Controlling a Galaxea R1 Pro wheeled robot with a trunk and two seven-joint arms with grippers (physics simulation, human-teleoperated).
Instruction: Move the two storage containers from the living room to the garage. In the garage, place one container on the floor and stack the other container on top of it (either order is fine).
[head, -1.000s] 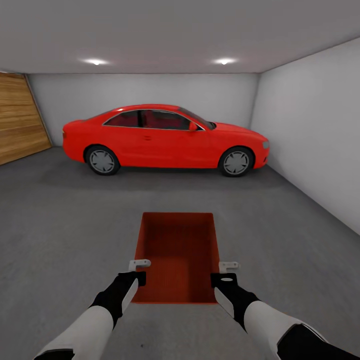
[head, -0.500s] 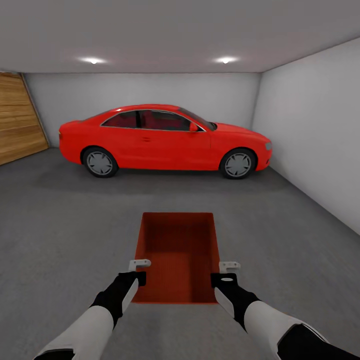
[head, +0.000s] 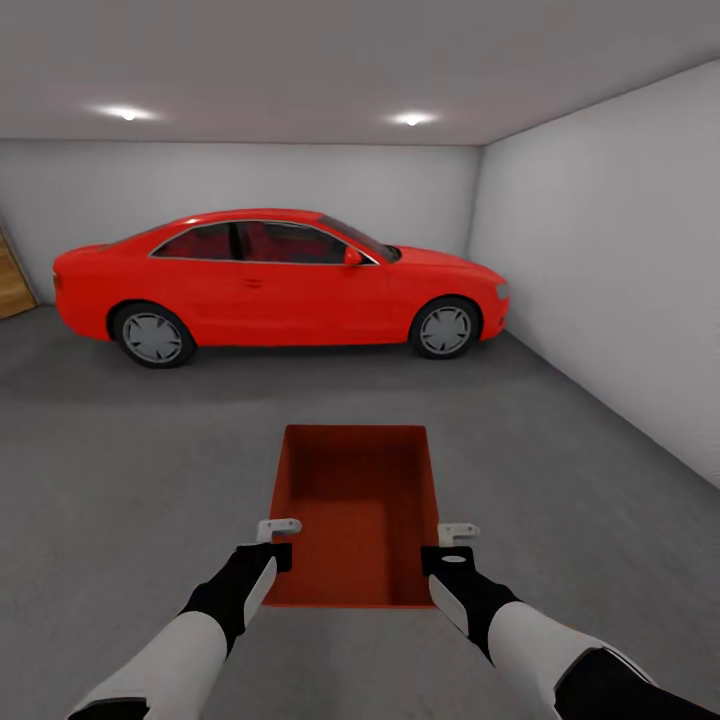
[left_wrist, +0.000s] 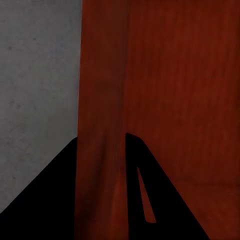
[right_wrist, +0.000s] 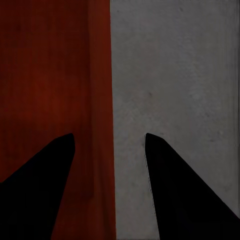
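Note:
One orange-red storage container (head: 350, 510) hangs level in front of me over the garage's dark grey concrete floor (head: 130, 450). My left gripper (head: 280, 540) grips its left side wall; in the left wrist view this gripper (left_wrist: 102, 150) is shut on the container wall (left_wrist: 100, 100), one finger on each face. My right gripper (head: 455, 545) sits at the right side wall. In the right wrist view the gripper (right_wrist: 110, 145) straddles the container rim (right_wrist: 100, 75) with its fingers apart, and bare floor (right_wrist: 175, 75) shows between the rim and the outer finger.
A red car (head: 270, 275) is parked across the back of the garage. A pale grey wall (head: 620, 260) runs along the right. A sliver of wooden plank door (head: 10, 280) shows at the far left. Open concrete lies between me and the car.
The whole view has swung to the right, so the car and the wooden door sit further left in the picture. The container and both grippers keep the same places relative to me.

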